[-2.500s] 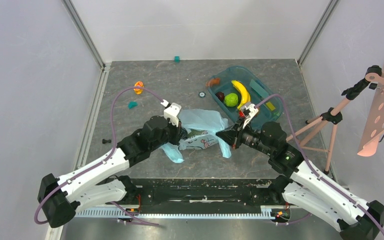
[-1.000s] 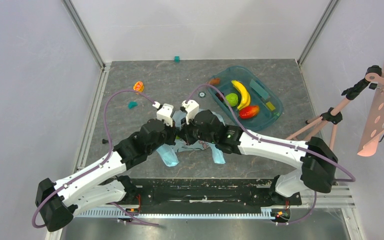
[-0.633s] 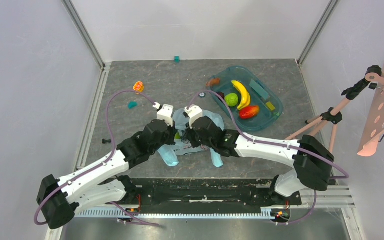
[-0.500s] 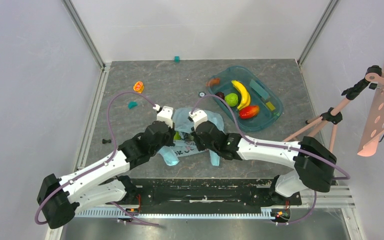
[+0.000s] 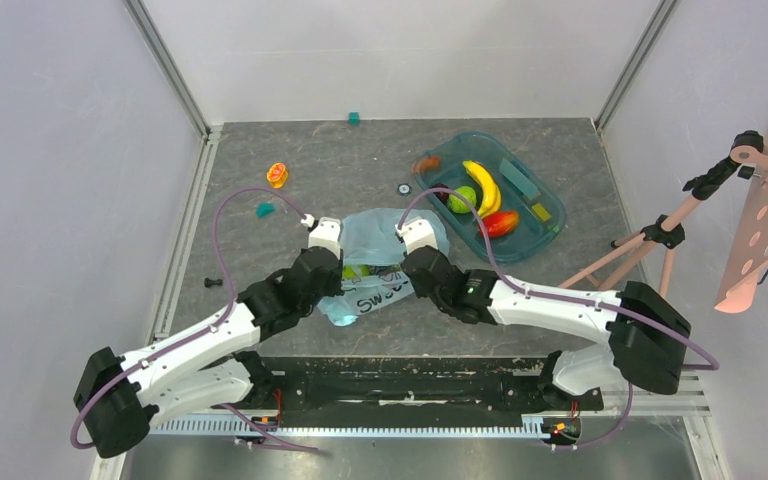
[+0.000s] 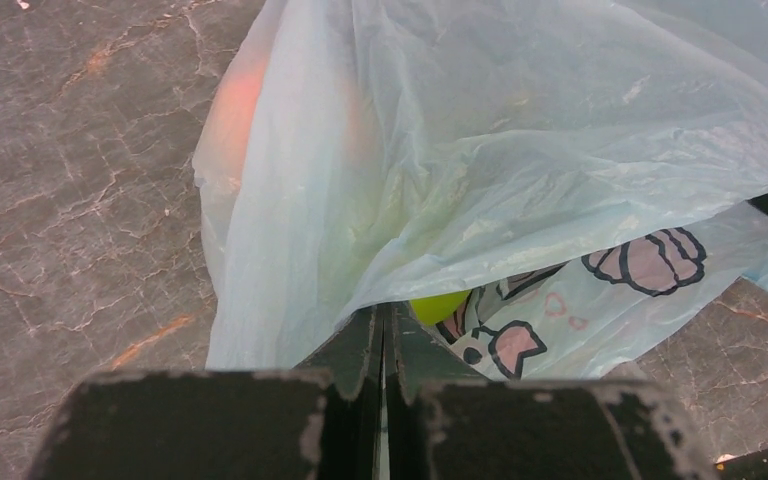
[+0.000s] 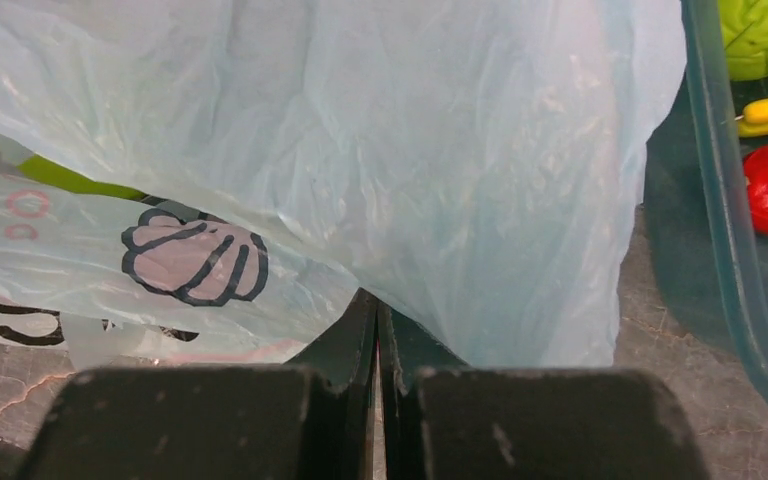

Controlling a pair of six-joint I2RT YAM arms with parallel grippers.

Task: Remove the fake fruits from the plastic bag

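The plastic bag (image 5: 375, 235) lies crumpled on the surface just ahead of both arms, its printed side toward 6 o'clock. From above, the wrists cover its left and right sides, so neither grip shows there.

In the left wrist view, the left tool (image 6: 381, 312) has its fingers pressed flat together, with a fold of the bag's upper layer pinched between the tips. In the right wrist view, the right tool (image 7: 376, 300) is closed the same way on the film at the bag's 5 o'clock side.

Most of the contents are veiled. A yellow-green fruit (image 6: 438, 305) peeks out under the lifted film just past the left fingertips, only a sliver of it bare. A peach-coloured shape (image 6: 240, 100) glows through the plastic toward 11 o'clock, its outline too blurred to name. How many fruits are inside cannot be told.

At the bag's 2 o'clock the teal tray (image 5: 558, 215) holds a banana (image 5: 482, 185), a red fruit (image 5: 500, 222) and a green ridged piece (image 5: 462, 198). The right wrist view crops all three at its frame edge. The bag's far corner touches or overlaps the tray's rim; which one is unclear.
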